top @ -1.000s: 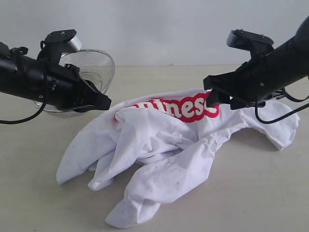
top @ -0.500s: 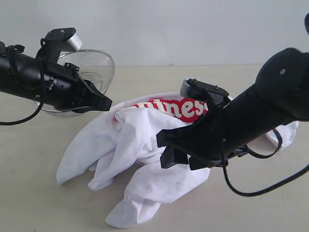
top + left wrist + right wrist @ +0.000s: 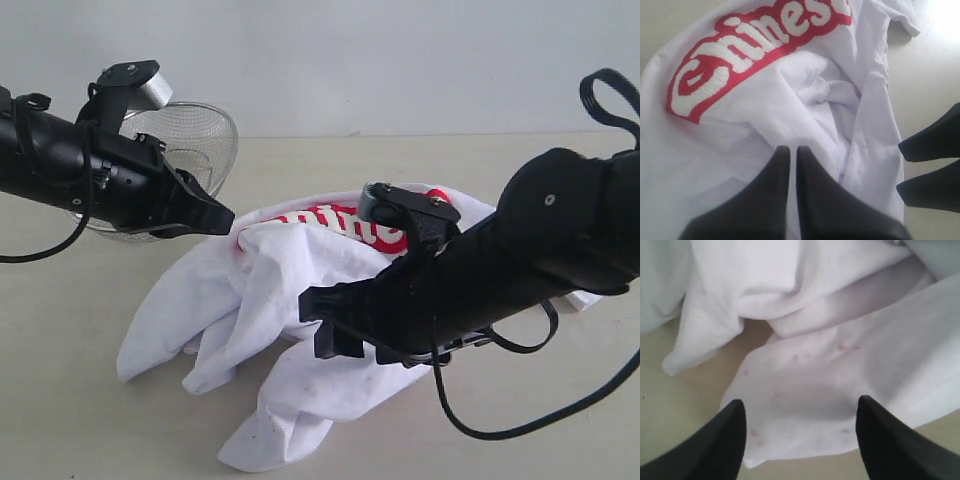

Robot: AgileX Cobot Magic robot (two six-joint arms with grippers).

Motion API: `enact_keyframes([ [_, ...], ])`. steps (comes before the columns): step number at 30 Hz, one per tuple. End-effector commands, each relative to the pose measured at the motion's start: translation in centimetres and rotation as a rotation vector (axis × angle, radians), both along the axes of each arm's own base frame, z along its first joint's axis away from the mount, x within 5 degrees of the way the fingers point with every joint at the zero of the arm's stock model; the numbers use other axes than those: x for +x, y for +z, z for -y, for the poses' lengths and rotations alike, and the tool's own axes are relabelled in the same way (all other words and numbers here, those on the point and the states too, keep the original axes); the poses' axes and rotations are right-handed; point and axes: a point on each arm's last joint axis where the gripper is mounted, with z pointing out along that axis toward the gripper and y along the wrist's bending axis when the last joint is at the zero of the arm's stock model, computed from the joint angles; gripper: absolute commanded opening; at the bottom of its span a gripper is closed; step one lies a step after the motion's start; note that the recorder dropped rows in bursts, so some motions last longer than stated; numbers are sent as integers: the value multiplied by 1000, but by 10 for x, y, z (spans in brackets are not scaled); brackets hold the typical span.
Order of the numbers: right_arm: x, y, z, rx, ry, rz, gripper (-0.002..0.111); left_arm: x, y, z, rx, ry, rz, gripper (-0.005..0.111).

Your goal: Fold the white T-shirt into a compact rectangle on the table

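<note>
The white T-shirt (image 3: 300, 270) lies crumpled on the table (image 3: 80, 420), its red lettering (image 3: 320, 218) partly hidden behind my right arm. My left gripper (image 3: 228, 214) is shut above the shirt's left edge, and the cloth lies below its tip. In the left wrist view its fingers (image 3: 775, 190) press together over white fabric (image 3: 815, 100). My right gripper (image 3: 318, 325) hovers open, low over the shirt's front folds. In the right wrist view its two fingertips (image 3: 735, 415) straddle a flat flap of the shirt (image 3: 815, 385) near bare table (image 3: 670, 405).
A round wire-mesh basket (image 3: 205, 130) stands at the back left, just behind my left arm. The right gripper (image 3: 898, 166) also shows beside the shirt in the left wrist view. Bare tabletop lies in front of and beside the shirt.
My right arm has swung from the back right down across the shirt to its front middle, now covering part of the lettering. The left arm has stayed put.
</note>
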Motion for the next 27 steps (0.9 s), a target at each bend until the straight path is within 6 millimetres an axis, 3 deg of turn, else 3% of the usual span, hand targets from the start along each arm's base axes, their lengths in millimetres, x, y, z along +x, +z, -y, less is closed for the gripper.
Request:
enact_keyframes([
  [1,3,0,1,1,-42,32,58,-2,2,-1,-3,-5,5,4],
  [9,10,-28,0,-41,-81,-29,58,-2,2,-1,-3,-5,5,4],
  [12,12,-30,1,-45,-94,-15,58,-2,2,-1,-1,-5,6,4],
  [14,13,-30,1,-47,-102,-3,55,-2,2,-1,-3,-4,6,4],
  [16,13,-40,1,-77,-74,-28,42,-2,2,-1,-4,-2,5,4],
  [19,10,-59,0,-113,-40,-105,41,-2,2,-1,-4,-2,5,4],
  [22,12,-59,0,-114,-43,-93,39,-2,2,-1,-4,-1,7,4],
  [23,12,-58,0,-115,-35,-87,33,-2,2,-1,-4,-1,7,4],
  [26,12,-58,-1,-137,31,-64,-1,-2,2,-1,-4,-1,7,4],
  [27,12,-58,-1,-142,42,-61,0,-2,2,-1,-4,-1,7,4],
])
